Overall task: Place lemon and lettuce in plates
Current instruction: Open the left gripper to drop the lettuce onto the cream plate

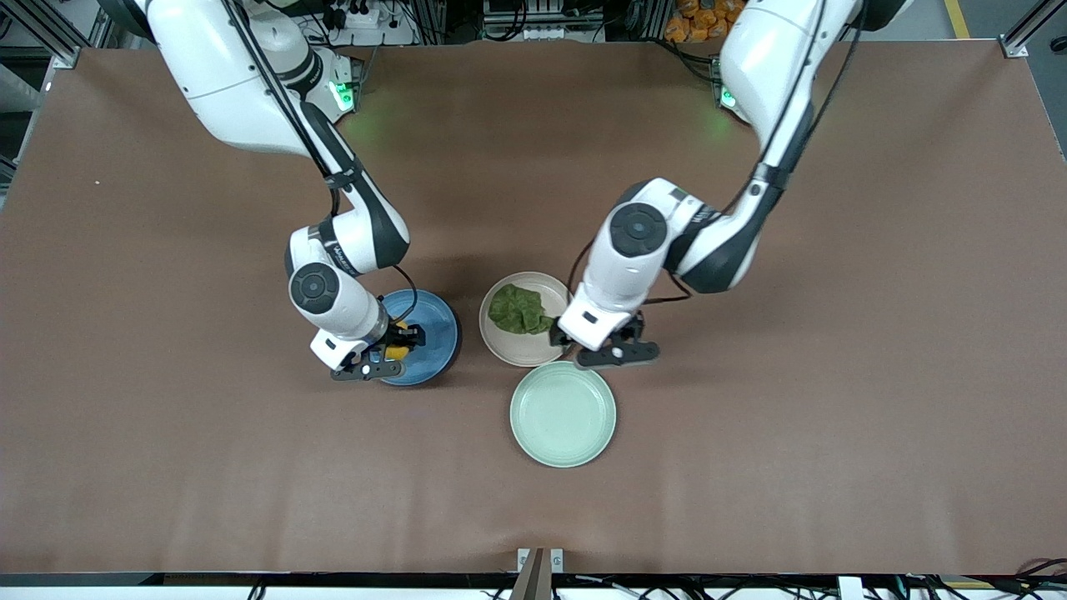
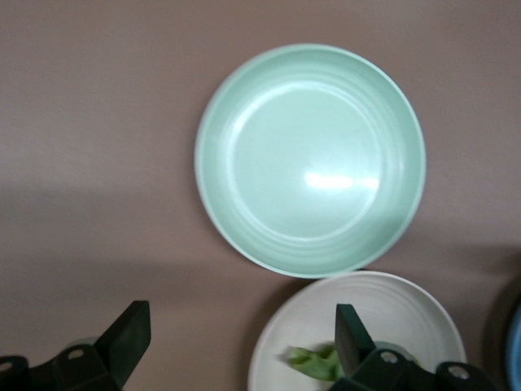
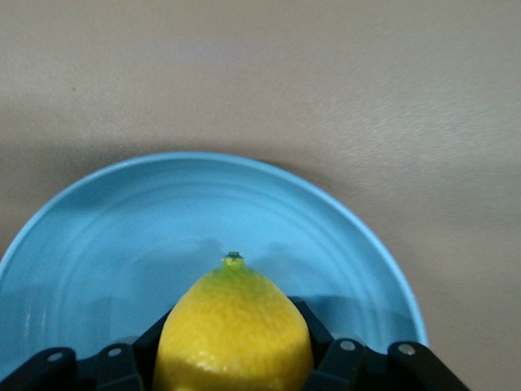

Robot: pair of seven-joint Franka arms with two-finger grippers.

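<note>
We see a brown table (image 1: 750,467) with the mint-green plate (image 1: 563,413) nearest. Our left gripper (image 1: 596,343) gapes wide, the lettuce (image 1: 518,309) beside it on the beige plate (image 1: 500,342). Our right gripper (image 1: 397,342) squeezes the lemon (image 3: 234,334) over the blue plate (image 1: 440,333), hiding part of it.

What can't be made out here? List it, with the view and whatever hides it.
- Whether the lemon touches the blue plate: the right wrist view's edge cuts off its underside; the right gripper covers it in the front view.
- Most of the lettuce: cut off in the left wrist view.
- The beige plate: partly under the left gripper.
</note>
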